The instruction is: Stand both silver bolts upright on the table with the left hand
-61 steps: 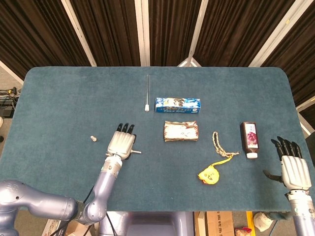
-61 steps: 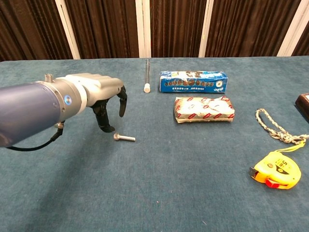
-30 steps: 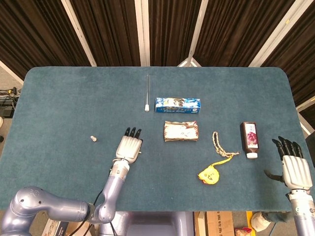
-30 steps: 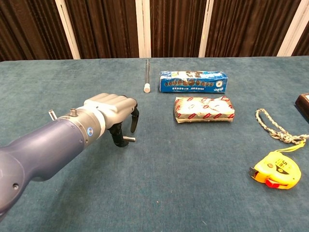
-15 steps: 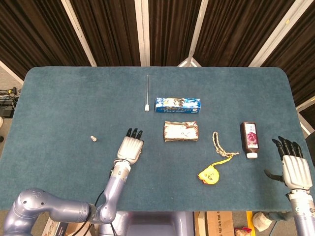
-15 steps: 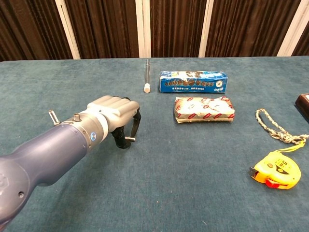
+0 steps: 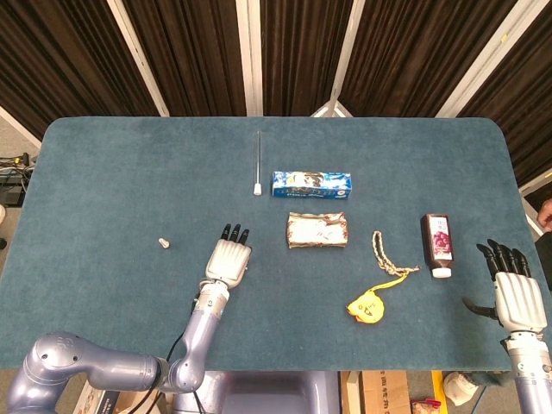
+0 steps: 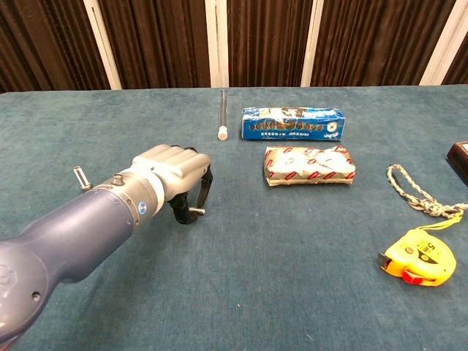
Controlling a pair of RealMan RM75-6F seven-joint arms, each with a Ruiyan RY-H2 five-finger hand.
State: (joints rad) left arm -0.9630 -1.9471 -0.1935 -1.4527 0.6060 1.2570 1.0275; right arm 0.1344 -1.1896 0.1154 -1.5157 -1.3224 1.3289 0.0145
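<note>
My left hand [image 8: 170, 178] is curled down over one silver bolt [image 8: 196, 212] on the blue table; its dark fingertips [image 8: 205, 186] close around the bolt, and only the bolt's end pokes out to the right. In the head view the left hand [image 7: 228, 258] hides this bolt fully. The second silver bolt [image 8: 82, 178] lies slanted on the cloth to the left of the hand, a small pale piece in the head view [image 7: 162, 243]. My right hand [image 7: 516, 293] hovers at the table's near right corner, fingers apart, holding nothing.
Behind the left hand lie a glass tube [image 8: 222, 114], a blue box [image 8: 292, 123] and a red-and-white packet [image 8: 309, 164]. To the right are a braided rope [image 8: 417, 191], a yellow tape measure [image 8: 418, 257] and a dark bottle [image 7: 437, 242].
My left hand slid right over the near bolt and curled its fingers down around it. In the last half second it has barely moved. The right hand stayed still.
</note>
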